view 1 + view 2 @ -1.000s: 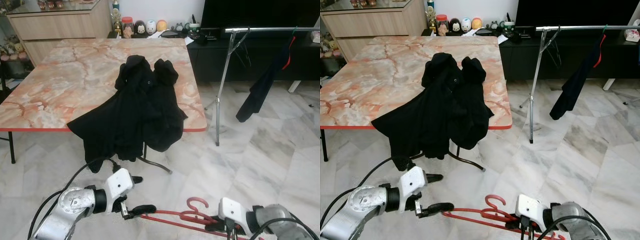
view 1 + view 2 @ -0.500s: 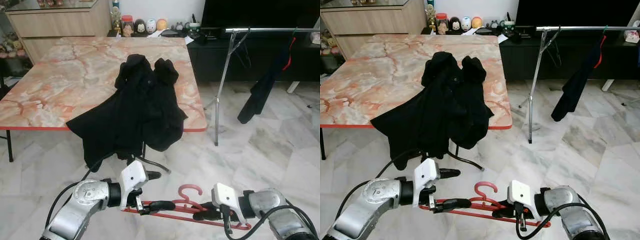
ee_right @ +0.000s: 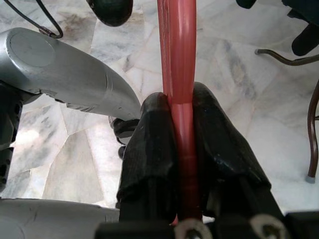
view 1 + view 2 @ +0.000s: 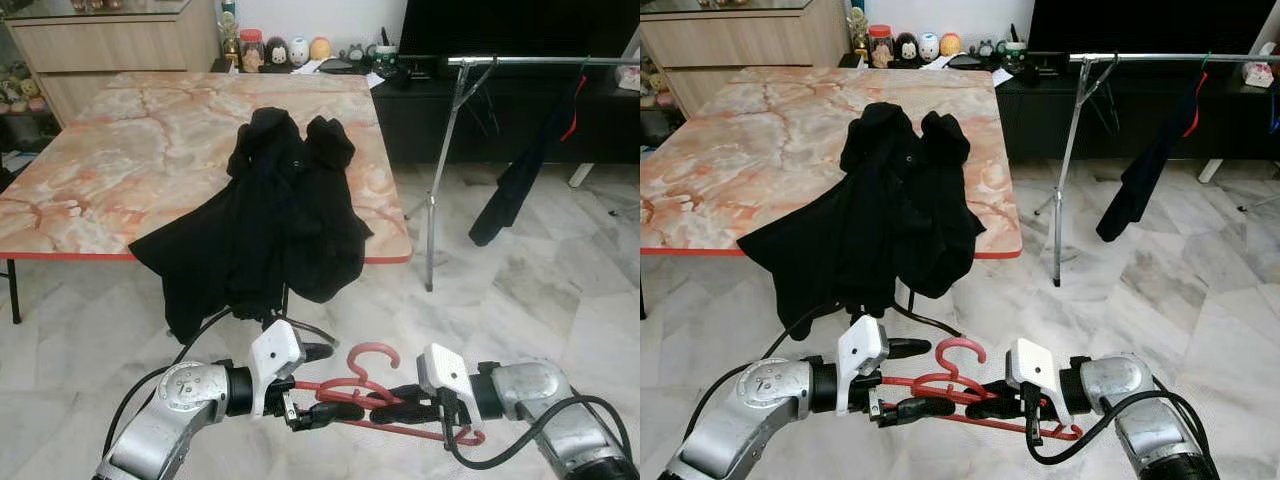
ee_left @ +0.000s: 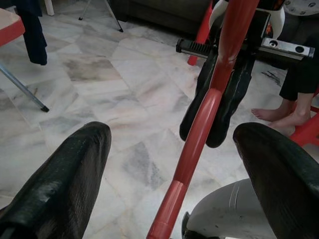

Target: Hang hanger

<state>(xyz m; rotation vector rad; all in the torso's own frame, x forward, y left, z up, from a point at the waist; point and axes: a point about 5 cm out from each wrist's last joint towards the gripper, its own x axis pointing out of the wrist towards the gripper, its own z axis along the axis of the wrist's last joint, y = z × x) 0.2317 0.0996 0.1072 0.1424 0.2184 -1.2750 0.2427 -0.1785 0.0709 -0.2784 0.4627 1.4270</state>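
The red hanger (image 4: 385, 400) is higher than it was a second ago: then it was already held in the air, a little lower, at the bottom of the head views, and now it is carried up in front of the robot, its hook (image 4: 368, 356) rising clear between the two arms. The right gripper (image 4: 392, 404) has its jaws clamped tight on the hanger's bar — the right wrist view shows the two black fingers (image 3: 149, 149) pressed flat against either side of the red rod (image 3: 178, 74). The left gripper (image 4: 322, 384) has drawn in alongside, and its jaws stand wide apart, one finger either side of the bar with clear floor showing between each pad (image 5: 70, 169) and the rod (image 5: 199, 129), so it holds nothing.

I judge this to be the lift completed and the carry about to begin; the steel garment rail (image 4: 540, 61) stands well apart, off to the robot's right beyond the desk (image 4: 120, 150), so walking and turning are still ahead.

The hanger looks like smooth, glossy plastic — thin rounded bars with a curled hook, rigid and light. The gripper pads are matt black and finely textured, which should bite well on the slick rod. A black jacket (image 4: 270, 220), soft and crumpled, drapes over the desk's pink marbled edge. The floor is polished pale marble tile (image 4: 560, 280). A dark garment (image 4: 520, 170) hangs limp from the rail.
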